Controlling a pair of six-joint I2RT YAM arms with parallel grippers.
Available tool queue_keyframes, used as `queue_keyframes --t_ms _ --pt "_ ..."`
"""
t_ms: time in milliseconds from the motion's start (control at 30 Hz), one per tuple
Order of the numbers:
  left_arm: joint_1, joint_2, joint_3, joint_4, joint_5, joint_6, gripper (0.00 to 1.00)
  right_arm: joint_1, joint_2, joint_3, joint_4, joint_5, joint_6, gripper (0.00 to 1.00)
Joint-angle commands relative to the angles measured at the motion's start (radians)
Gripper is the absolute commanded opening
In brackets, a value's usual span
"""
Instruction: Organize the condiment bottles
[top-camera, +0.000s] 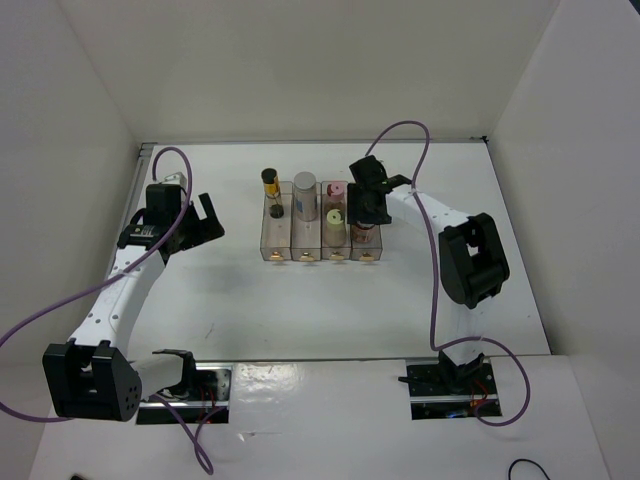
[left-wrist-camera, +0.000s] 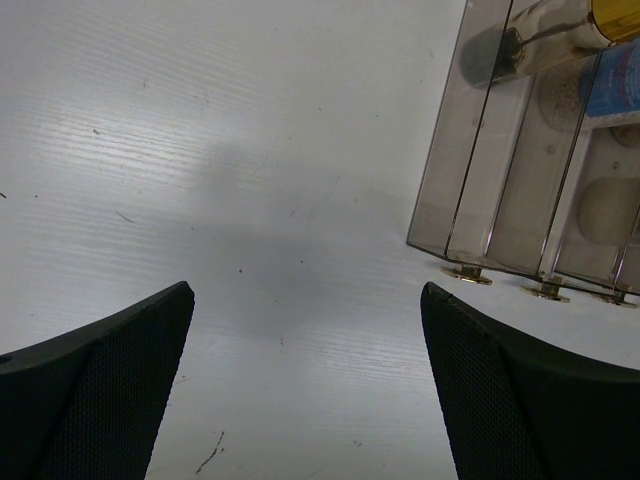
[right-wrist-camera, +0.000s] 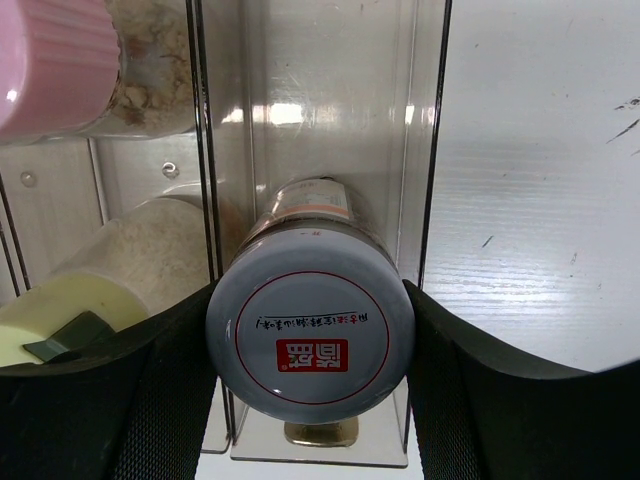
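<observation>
Four clear bins (top-camera: 305, 246) stand side by side in a row at the middle of the white table (top-camera: 300, 310), each with a small gold knob (top-camera: 305, 260) at its near end. Five bottles are in view.

- The dark bottle with the gold band (top-camera: 269, 181) stands at the far end of the leftmost bin. Whether it is inside or just behind is hard to tell from above.
- The white grey-lidded bottle (top-camera: 304, 195) is in the second bin.
- The third bin holds two, with the pink-lidded bottle (top-camera: 335, 190) behind and the yellow-lidded bottle (top-camera: 335, 213) in front.
- The reddish-brown jar (right-wrist-camera: 310, 335) is in the rightmost bin.

The right gripper (top-camera: 367, 208) hangs over the rightmost bin, with its fingers pressed against both sides of the jar's grey lid. The bin's walls stand close on either side of the jar.

The left gripper (top-camera: 203, 220) is well to the left of the bins, over bare table. Its jaws are spread wide with nothing between them. A purple cable (top-camera: 432, 290) runs along each of the two arms.
</observation>
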Motion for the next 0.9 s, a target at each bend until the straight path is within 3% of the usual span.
queue_keyframes --t_ms 0,167,300,867 --pt "0.006 -0.014 -0.003 0.005 0.001 0.011 1.00 0.016 0.001 0.012 0.060 0.027 0.019 0.31" --pt "0.006 -0.014 -0.003 0.005 0.001 0.011 1.00 0.016 0.010 0.012 0.050 0.036 0.019 0.46" --pt "0.006 -0.014 -0.003 0.005 0.001 0.011 1.00 0.016 0.019 0.012 0.050 0.045 0.019 0.49" --pt "0.006 -0.014 -0.003 0.005 0.001 0.011 1.00 0.016 0.028 0.012 0.041 0.064 0.019 0.82"
